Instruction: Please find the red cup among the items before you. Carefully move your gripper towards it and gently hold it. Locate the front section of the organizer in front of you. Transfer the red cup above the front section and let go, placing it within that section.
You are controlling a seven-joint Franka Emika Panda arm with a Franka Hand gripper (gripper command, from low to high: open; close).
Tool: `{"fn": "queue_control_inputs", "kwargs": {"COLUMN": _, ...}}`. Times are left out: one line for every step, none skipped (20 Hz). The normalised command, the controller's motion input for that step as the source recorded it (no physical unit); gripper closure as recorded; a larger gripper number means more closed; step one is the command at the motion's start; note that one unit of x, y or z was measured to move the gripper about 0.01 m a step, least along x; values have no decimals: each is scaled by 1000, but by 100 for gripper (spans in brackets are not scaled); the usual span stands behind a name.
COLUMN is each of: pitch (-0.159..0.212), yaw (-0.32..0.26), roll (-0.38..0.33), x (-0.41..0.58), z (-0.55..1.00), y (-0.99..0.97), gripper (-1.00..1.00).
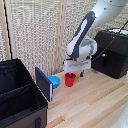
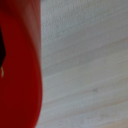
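Exterior view is showing the gripper (image 1: 76, 74) sitting at the red cup (image 1: 70, 79), mid-frame on the desk (image 1: 95, 102); whether its jaws are clamping is unclear.

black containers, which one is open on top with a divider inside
The organizer, the soft-sided bin at the exterior view's left: open top, divider visible inside. The hard-shelled black box at the right is closed.
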Motion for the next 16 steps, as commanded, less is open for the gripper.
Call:
{"fn": "queue_control_inputs", "kwargs": {"pitch": 23, "yaw": 0, "roll": -10, "x": 0, "z": -74, "y": 0, "gripper": 100}}
{"fn": "queue_control_inputs", "kwargs": {"pitch": 30, "yaw": 0, "roll": -2, "x": 0, "z": -49, "y": 0, "gripper": 100}}
{"fn": "queue_control_inputs", "kwargs": {"pitch": 20, "yaw": 0, "roll": -2, "x": 0, "z": -31, "y": 0, "gripper": 100}}
{"fn": "queue_control_inputs", "kwargs": {"pitch": 3, "yaw": 0, "roll": -4, "x": 0, "z": -40, "y": 0, "gripper": 100}}
{"fn": "queue_control_inputs", "kwargs": {"pitch": 0, "yaw": 0, "roll": -4, "x": 0, "z": -46, "y": 0, "gripper": 100}}
{"fn": "queue_control_inputs", "kwargs": {"pitch": 0, "yaw": 0, "roll": 0, "x": 23, "z": -23, "y": 0, "gripper": 100}}
{"fn": "queue_control_inputs", "kwargs": {"pitch": 0, "yaw": 0, "roll": 0, "x": 89, "z": -11, "y": 0, "gripper": 100}}
{"fn": "queue_control_inputs", "kwargs": {"pitch": 0, "yaw": 0, "roll": -8, "x": 106, "z": 0, "y": 0, "gripper": 100}}
{"fn": "queue_control_inputs", "kwargs": {"pitch": 0, "yaw": 0, "roll": -2, "x": 49, "z": 0, "y": 0, "gripper": 100}}
{"fn": "queue_control_inputs", "kwargs": {"pitch": 8, "yaw": 5, "roll": -6, "x": 26, "z": -6, "y": 0, "gripper": 100}}
{"fn": "queue_control_inputs", "kwargs": {"pitch": 14, "yaw": 5, "roll": -15, "x": 3, "z": -26, "y": 0, "gripper": 100}}
{"fn": "queue_control_inputs", "kwargs": {"pitch": 3, "yaw": 5, "roll": -32, "x": 0, "z": -29, "y": 0, "gripper": 100}}
{"fn": "queue_control_inputs", "kwargs": {"pitch": 0, "yaw": 0, "roll": -43, "x": 0, "z": -34, "y": 0, "gripper": 100}}
{"fn": "queue_control_inputs", "kwargs": {"pitch": 0, "yaw": 0, "roll": -43, "x": 0, "z": 0, "y": -23, "gripper": 100}}
{"fn": "queue_control_inputs", "kwargs": {"pitch": -6, "yaw": 0, "roll": -52, "x": 0, "z": 0, "y": -11, "gripper": 100}}
{"fn": "queue_control_inputs", "kwargs": {"pitch": 0, "yaw": 0, "roll": -40, "x": 40, "z": 66, "y": 0, "gripper": 100}}
